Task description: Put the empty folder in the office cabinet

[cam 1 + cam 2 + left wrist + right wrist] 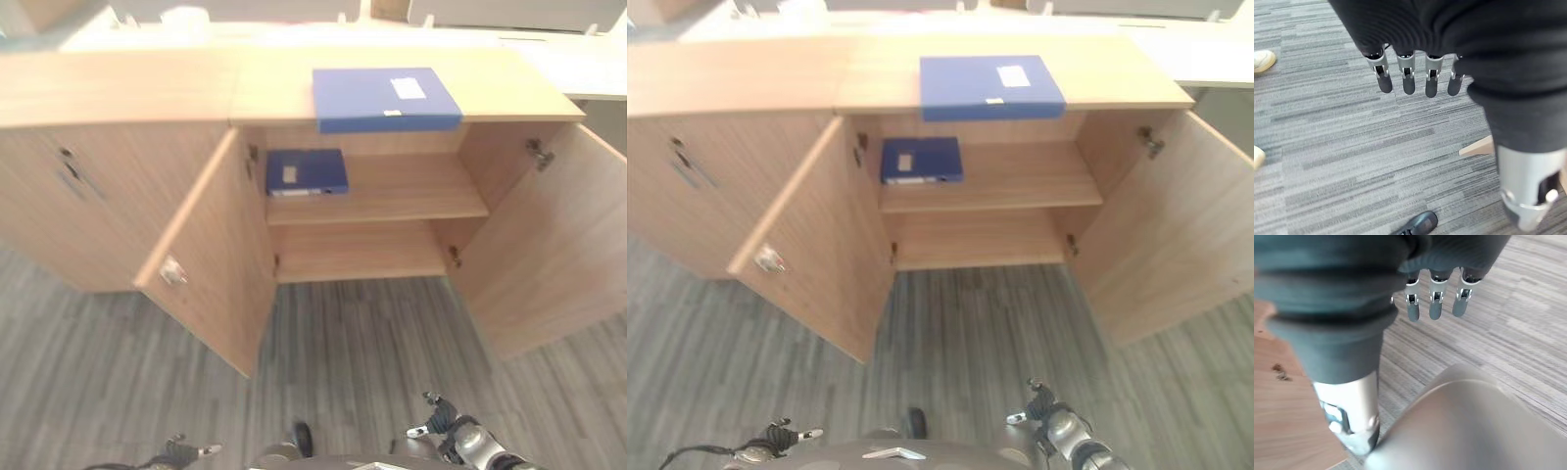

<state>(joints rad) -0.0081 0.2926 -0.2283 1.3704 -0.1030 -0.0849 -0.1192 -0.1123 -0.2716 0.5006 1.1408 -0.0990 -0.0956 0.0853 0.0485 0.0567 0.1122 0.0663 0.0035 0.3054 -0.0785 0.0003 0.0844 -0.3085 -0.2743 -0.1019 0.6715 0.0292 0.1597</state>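
A large blue folder (387, 98) lies flat on top of the wooden office cabinet (118, 83), its front edge over the open compartment. A smaller blue folder (306, 171) lies on the upper shelf inside, at the left. Both doors stand wide open. My left hand (181, 450) hangs low at the bottom edge, far from the cabinet; in the left wrist view its fingers (1408, 78) are straight over the floor, holding nothing. My right hand (441, 419) hangs low at the right, and its fingers (1435, 303) are also straight and empty.
The left door (211, 255) swings out towards me and the right door (558, 245) angles out to the right. The lower shelf (362, 250) is bare. Grey carpet (362, 343) lies between me and the cabinet. A person's white shoe (1261, 58) shows on the floor.
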